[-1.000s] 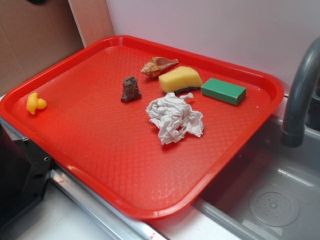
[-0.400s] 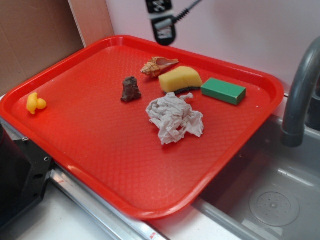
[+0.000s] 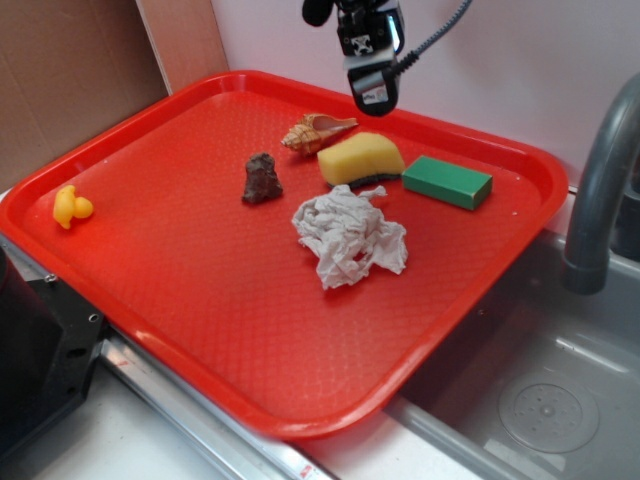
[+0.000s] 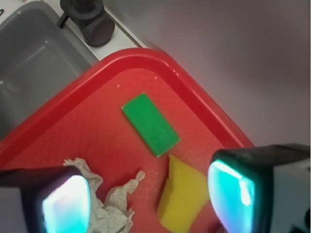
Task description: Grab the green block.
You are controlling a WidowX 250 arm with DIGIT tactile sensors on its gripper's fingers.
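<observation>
The tray (image 3: 140, 150) looks like glossy red plastic with a fine pebbled texture. The green block (image 3: 447, 182) is smooth and matt. The yellow sponge (image 3: 360, 158) looks porous and soft, the white wad (image 3: 350, 236) crumpled paper. The brown lump (image 3: 262, 179) is rough, the shell (image 3: 315, 132) ridged. The sink (image 3: 540, 390) looks dull grey.

White wall (image 3: 520, 60) behind, cardboard (image 3: 70, 70) left, grey sink (image 3: 540, 400) w/ faucet (image 3: 600, 190) right.
</observation>
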